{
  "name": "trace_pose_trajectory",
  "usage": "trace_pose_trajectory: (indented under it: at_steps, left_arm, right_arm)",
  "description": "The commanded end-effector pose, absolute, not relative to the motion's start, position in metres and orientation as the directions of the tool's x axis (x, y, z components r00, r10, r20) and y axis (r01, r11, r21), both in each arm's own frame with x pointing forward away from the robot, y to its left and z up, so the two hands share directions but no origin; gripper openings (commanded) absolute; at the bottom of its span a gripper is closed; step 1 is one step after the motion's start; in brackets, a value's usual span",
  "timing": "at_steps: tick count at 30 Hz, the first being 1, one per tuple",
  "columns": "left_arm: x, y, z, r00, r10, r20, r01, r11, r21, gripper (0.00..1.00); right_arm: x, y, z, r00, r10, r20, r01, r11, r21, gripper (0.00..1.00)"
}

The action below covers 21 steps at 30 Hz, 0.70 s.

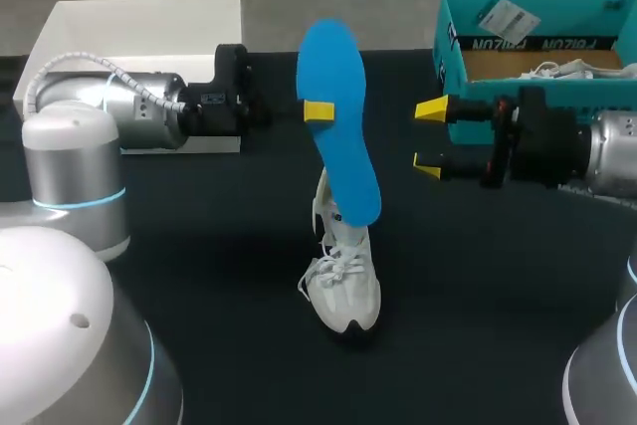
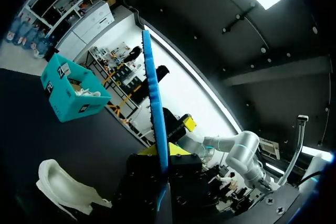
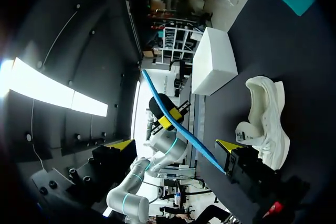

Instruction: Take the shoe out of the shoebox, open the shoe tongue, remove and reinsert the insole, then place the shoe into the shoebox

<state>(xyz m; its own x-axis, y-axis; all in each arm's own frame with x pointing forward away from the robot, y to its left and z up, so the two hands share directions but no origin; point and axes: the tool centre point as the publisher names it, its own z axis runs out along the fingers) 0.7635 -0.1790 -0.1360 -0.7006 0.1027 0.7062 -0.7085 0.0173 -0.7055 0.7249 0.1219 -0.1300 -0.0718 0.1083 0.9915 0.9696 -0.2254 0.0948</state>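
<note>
Nearest the head camera, past my own arm joints, the white sneaker [image 1: 343, 286] stands on the black table [image 1: 199, 246], toe toward the camera and laces loose. Over it the blue insole [image 1: 338, 116] is held broad face up, with my left gripper [image 1: 320, 111] clamped across its upper part. The insole's lower end overlaps the sneaker's opening, and I cannot tell whether it touches. My right gripper [image 1: 430, 136] hangs beside the insole with its fingers apart, holding nothing. Behind it is the teal shoebox [image 1: 453, 57], and a white box [image 1: 149, 22] sits behind the left arm.

I judge that the insole is out and reinsertion is the step in hand. To do it well, steady the sneaker's heel with the free gripper so it cannot slide. Feed the lower end under the tongue at a shallow angle along the sole bed. If the insole starts to buckle, pause, because the grip is high and leaves a long floppy length.
</note>
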Motion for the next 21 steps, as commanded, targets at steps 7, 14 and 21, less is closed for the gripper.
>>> trace_pose_trajectory:
  at_steps: [7,14,21]
  left_arm:
    - [0.779,-0.177,-0.135,-0.987,0.161,0.015,-0.006,0.06,-0.998,0.0]
    - [0.786,-0.178,-0.125,-0.96,0.128,-0.248,0.247,-0.025,-0.969,0.0]
    - [0.786,-0.178,-0.125,-0.96,0.128,-0.248,0.247,-0.025,-0.969,0.0]
  right_arm:
    - [0.724,0.124,-0.13,-0.071,0.11,0.991,0.969,-0.229,0.095,1.0]
    - [0.724,0.124,-0.13,-0.071,0.11,0.991,0.969,-0.229,0.095,1.0]
    - [0.724,0.124,-0.13,-0.071,0.11,0.991,0.969,-0.229,0.095,1.0]
